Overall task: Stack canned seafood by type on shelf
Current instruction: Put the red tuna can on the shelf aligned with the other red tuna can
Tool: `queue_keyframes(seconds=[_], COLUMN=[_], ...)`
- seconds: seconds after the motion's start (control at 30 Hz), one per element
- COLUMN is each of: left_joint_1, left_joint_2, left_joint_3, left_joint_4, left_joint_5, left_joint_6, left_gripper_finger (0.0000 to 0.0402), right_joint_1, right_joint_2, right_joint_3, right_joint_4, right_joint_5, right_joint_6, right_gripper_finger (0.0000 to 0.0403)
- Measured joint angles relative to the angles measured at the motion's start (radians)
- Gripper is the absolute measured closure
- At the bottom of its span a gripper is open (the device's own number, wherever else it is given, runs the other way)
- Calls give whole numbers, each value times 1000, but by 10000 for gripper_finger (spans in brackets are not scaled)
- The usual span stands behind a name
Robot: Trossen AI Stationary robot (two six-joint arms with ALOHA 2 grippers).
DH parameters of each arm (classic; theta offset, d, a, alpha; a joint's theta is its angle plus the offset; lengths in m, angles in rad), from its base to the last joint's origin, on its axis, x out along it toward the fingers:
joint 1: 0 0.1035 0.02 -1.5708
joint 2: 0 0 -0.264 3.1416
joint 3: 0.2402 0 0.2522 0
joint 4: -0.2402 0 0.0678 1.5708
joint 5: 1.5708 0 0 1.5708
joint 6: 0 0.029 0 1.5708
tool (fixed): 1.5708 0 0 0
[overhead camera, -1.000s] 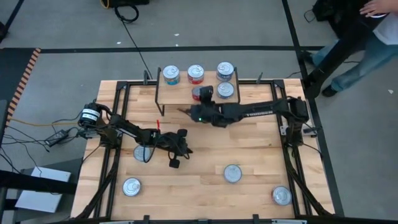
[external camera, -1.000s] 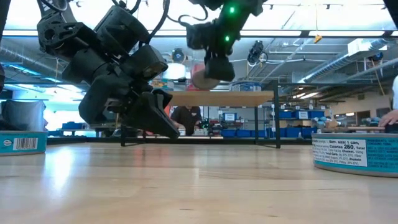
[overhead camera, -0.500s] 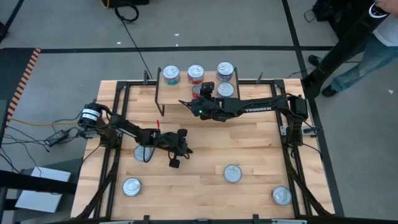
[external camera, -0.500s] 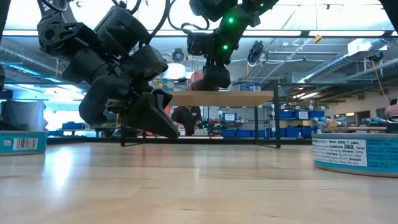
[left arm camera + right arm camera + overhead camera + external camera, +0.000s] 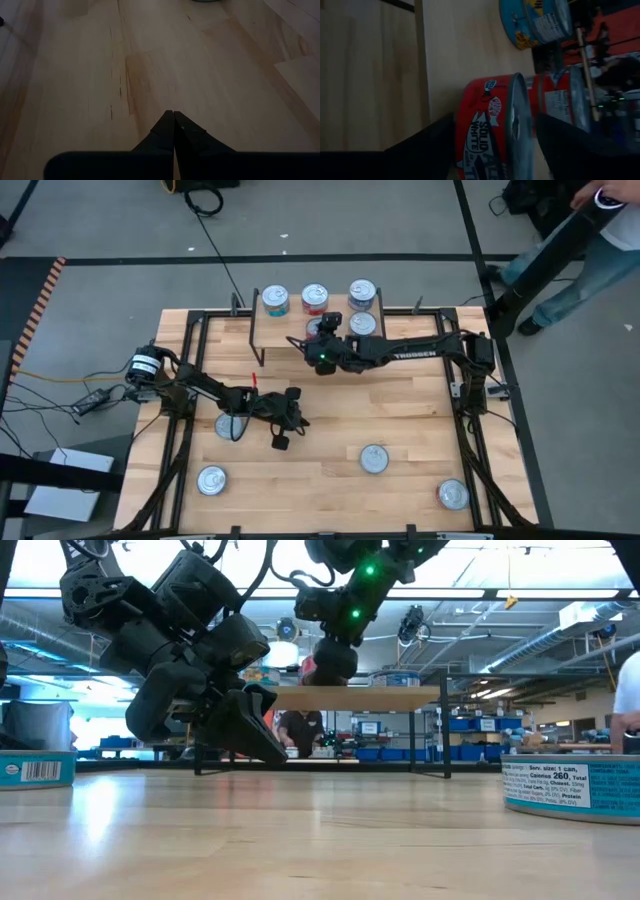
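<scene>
My right gripper [image 5: 322, 327] is over the light-wood shelf [image 5: 280, 332] and is opening around a red tin [image 5: 487, 131]. The tin stands on the shelf top [image 5: 450, 60], just in front of another red tin [image 5: 555, 100]. A teal tin [image 5: 274, 300], both red tins [image 5: 315, 298] and two blue tins [image 5: 362, 293] stand on the shelf on their bases. My left gripper [image 5: 295, 420] is shut and empty, low over the table's left middle. It also shows in the left wrist view [image 5: 173, 117]. My right gripper is letting go of the red tin between its two fingers, one at the base [image 5: 461, 127] and one at the silver lid [image 5: 521, 125]. The fingers come about level from the table's near right side. The tin stays upright, lid up.
Several loose tins lie on the table: one [image 5: 228, 426] partly under my left arm, one at the near left [image 5: 211, 480], one at the near middle [image 5: 374, 459] and one at the near right [image 5: 452, 495]. A person [image 5: 600, 240] stands beyond the far right corner.
My right gripper has carried the red tin a little toward the table's far and left edges, over the shelf and closer to the red tin standing there. It has also come slightly lower. The tin stays upright as the gripper opens.
</scene>
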State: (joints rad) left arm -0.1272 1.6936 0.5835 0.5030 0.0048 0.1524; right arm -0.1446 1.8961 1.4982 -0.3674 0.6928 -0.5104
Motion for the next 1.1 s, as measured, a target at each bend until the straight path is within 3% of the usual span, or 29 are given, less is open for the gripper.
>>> queue_keyframes(seconds=[0.47,0.73,0.9,1.1], left_joint_1=[0,0,0,0], left_joint_2=[0,0,0,0], left_joint_3=[0,0,0,0], left_joint_4=[-2,-10,-9,-9], left_joint_5=[0,0,0,0], left_joint_6=[0,0,0,-3], left_gripper_finger=[396,396,396,396], right_joint_1=[-64,-51,-48,-106], right_joint_2=[-2,-3,-5,-7], right_joint_3=[0,50,119,158], right_joint_4=[27,-2,-54,-137], right_joint_5=[-166,-182,-182,-214], right_joint_6=[96,102,131,225], right_gripper_finger=[121,127,175,303])
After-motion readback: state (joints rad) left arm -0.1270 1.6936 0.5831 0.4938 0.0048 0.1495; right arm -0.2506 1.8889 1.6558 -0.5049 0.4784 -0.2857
